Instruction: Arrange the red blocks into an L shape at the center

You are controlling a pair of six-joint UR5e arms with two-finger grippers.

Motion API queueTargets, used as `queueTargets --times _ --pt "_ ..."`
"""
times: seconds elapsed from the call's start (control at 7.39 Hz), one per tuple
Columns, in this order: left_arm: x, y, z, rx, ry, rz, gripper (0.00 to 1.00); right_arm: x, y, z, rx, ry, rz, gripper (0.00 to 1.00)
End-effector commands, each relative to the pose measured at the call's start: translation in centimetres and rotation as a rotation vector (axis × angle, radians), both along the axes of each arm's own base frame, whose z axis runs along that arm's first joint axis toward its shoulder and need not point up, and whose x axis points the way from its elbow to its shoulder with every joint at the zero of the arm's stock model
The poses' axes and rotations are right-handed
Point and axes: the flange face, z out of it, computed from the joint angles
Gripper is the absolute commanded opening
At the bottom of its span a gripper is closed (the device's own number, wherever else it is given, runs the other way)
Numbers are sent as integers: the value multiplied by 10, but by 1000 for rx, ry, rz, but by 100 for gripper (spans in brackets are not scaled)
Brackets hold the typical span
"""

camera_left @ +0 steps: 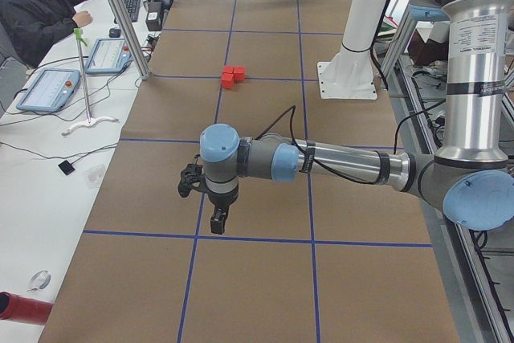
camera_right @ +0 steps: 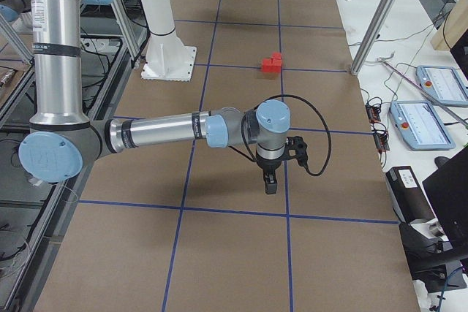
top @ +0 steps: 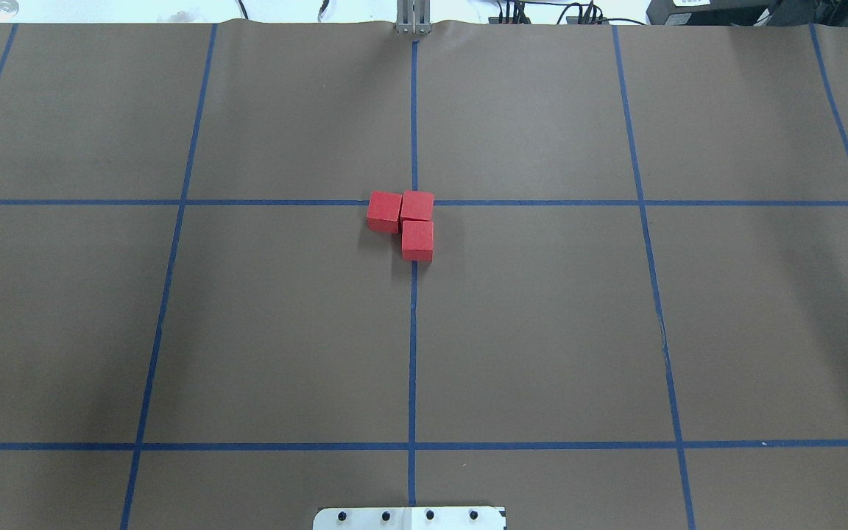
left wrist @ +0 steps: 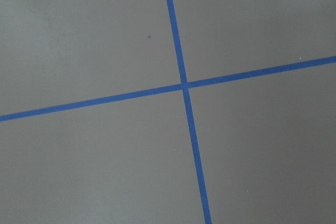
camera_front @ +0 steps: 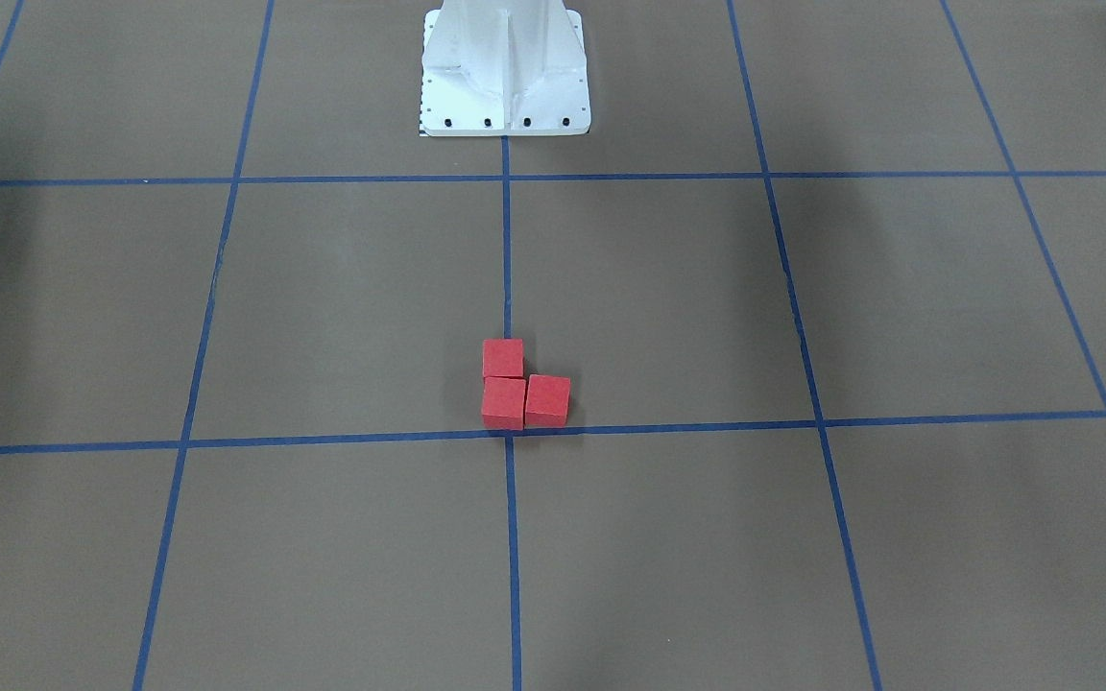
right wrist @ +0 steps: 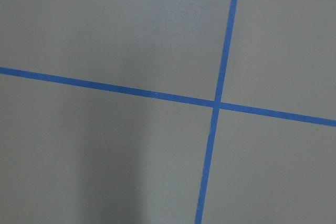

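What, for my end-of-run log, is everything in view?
Small matte red cubes: three, red, touching in an L at the centre blue tape crossing.
Brown paper table cover: one, brown, gridded with blue tape lines.
White metal pedestal: one, white, on the robot's side of the table.
Tablet-like pendants: two, grey-blue, on the side bench.
Seated person in black: one, at that bench.
Left gripper: one, black, hovering far from the cubes; open or shut cannot be told.
Right gripper: likewise, towards the table's other end.
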Motion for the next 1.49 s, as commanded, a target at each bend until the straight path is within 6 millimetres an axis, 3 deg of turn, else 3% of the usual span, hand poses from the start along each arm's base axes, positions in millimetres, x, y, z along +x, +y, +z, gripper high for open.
queueTargets --times 0.0,0.14,0.54,0.95,1.35 --pt "-1 21 19 -43 13 -5 100 1 10 10 -18 -4 2 99" --pt "-1 29 15 -39 23 -6 100 1 10 12 -24 -7 3 99" --pt "-1 40 30 -64 24 3 100 -3 9 6 -54 -63 34 99" --pt "1 5 29 -56 21 5 100 -4 12 10 -60 -75 26 99" --pt "0 -1 31 -56 21 4 100 -2 29 32 -103 -77 24 99"
